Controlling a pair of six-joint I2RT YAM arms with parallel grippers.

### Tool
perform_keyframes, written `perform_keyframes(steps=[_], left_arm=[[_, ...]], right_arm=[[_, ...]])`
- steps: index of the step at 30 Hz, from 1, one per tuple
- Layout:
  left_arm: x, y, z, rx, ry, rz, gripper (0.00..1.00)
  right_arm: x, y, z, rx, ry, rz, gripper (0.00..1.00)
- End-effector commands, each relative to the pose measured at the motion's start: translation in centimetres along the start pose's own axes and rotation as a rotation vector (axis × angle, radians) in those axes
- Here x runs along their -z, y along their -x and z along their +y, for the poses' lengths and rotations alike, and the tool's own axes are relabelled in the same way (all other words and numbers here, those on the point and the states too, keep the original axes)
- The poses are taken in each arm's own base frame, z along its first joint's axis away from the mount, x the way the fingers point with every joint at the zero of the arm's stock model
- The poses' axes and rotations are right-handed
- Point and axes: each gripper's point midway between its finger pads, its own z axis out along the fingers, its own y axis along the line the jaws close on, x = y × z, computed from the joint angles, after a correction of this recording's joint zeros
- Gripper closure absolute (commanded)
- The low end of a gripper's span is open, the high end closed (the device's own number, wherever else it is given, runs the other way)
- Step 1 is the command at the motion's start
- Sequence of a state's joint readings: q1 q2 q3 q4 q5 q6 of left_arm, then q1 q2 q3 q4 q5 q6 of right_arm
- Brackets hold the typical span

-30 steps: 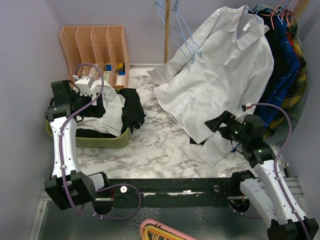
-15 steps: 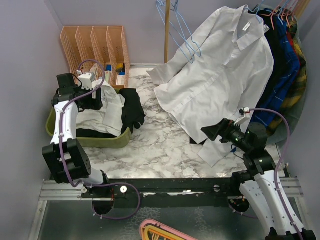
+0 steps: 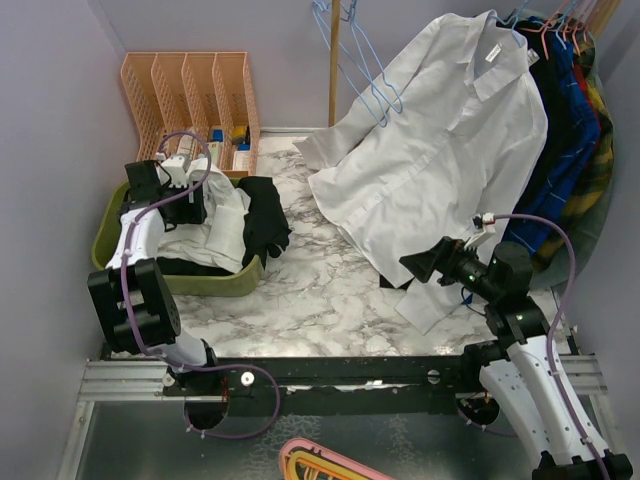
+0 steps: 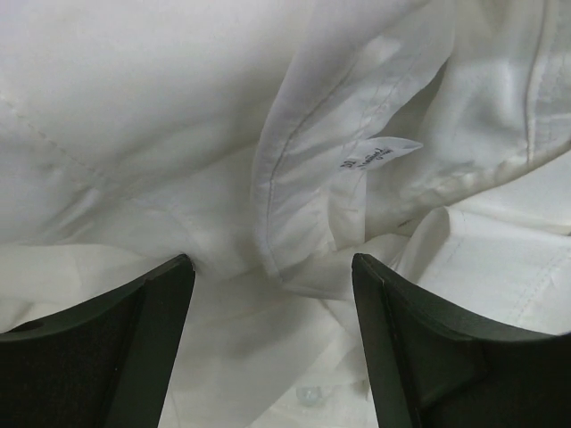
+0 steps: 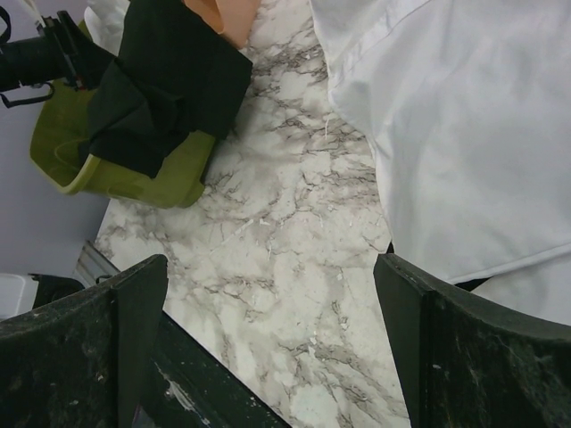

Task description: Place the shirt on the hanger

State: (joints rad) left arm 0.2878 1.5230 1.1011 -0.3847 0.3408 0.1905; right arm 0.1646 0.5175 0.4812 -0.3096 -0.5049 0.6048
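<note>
A crumpled white shirt [image 3: 225,225] lies in a green basket [image 3: 215,282] at the left. My left gripper [image 3: 188,205] is open right above it. The left wrist view shows the shirt's collar and size label [image 4: 379,152] between the open fingers of the gripper [image 4: 272,267], which hold nothing. Several light-blue wire hangers [image 3: 362,65] hang empty at the back centre. A second white shirt [image 3: 440,150] hangs at the right on a light-blue hanger hook [image 3: 515,15]. My right gripper [image 3: 416,263] is open and empty by its lower hem, above the marble table [image 5: 294,241].
A black garment [image 3: 263,222] drapes over the basket's right edge and shows in the right wrist view [image 5: 169,80]. An orange organiser [image 3: 190,90] stands at the back left. Dark and plaid clothes [image 3: 572,130] hang at the far right. A wooden pole [image 3: 334,60] stands behind.
My left arm has lowered its gripper toward the shirt in the basket. My right gripper has shifted a little to the left, still open.
</note>
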Motion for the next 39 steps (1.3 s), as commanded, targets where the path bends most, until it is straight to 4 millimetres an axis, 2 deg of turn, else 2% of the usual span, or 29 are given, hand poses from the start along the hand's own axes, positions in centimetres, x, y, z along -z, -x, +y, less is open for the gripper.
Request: perform_keyframes(steps=[1,7,13,14,16,18,23,26,28,31,34,35,37,39], left_arm=[[-1.3,0.7,-0.2,0.021,-0.041,-0.043,0.30],[-2.3,-0.2,-1.1,0.041,-0.100,-0.024,0.52],[-3.0,-0.7,-2.0,0.044,-0.161,-0.004,0.55],[-2.9,-0.6,-2.2,0.038,-0.173,-0.003,0.59],[-2.3,0.1,-2.5,0.018,-0.187,-0.009,0.77],[-0.9,1.6,-2.9,-0.019,-0.204,-0.030,1.00],[4.8,5.3,-6.1,-0.178,-0.333,-0.114,1.00],[8.1,7.1,-7.5,-0.266,-0.376,-0.157,1.00],[10.4,8.3,-8.3,-0.339,-0.399,-0.186,1.00],[13.2,9.0,-9.2,-0.455,-0.420,-0.200,1.00],[15.4,9.4,-9.4,-0.536,-0.389,-0.209,1.00],[15.9,9.4,-9.4,-0.560,-0.374,-0.209,1.00],[17.0,9.3,-9.4,-0.598,-0.348,-0.208,1.00],[17.8,9.0,-9.4,-0.621,-0.322,-0.211,1.00]], right_arm=[[0.1,0.9,1.3,0.033,0.056,-0.026,0.00],[0.1,0.5,1.0,0.021,0.049,-0.024,0.00],[0.3,0.5,1.5,0.037,0.071,-0.022,0.00],[0.3,0.6,1.8,0.047,0.088,-0.020,0.00],[0.4,0.6,2.9,0.082,0.151,-0.009,0.00],[0.7,0.7,4.5,0.129,0.240,0.004,0.00],[1.2,2.6,8.4,0.263,0.439,0.013,0.00],[0.7,5.0,10.2,0.343,0.515,-0.043,0.00],[-0.3,6.8,10.8,0.389,0.533,-0.081,0.00],[-2.4,9.4,12.5,0.459,0.542,-0.131,0.00],[-4.5,11.1,16.7,0.577,0.613,-0.194,0.00],[-5.4,10.6,19.1,0.632,0.656,-0.196,0.00],[-8.1,10.0,21.7,0.769,0.685,-0.212,0.00],[-10.0,9.4,23.3,0.900,0.753,-0.284,0.00]])
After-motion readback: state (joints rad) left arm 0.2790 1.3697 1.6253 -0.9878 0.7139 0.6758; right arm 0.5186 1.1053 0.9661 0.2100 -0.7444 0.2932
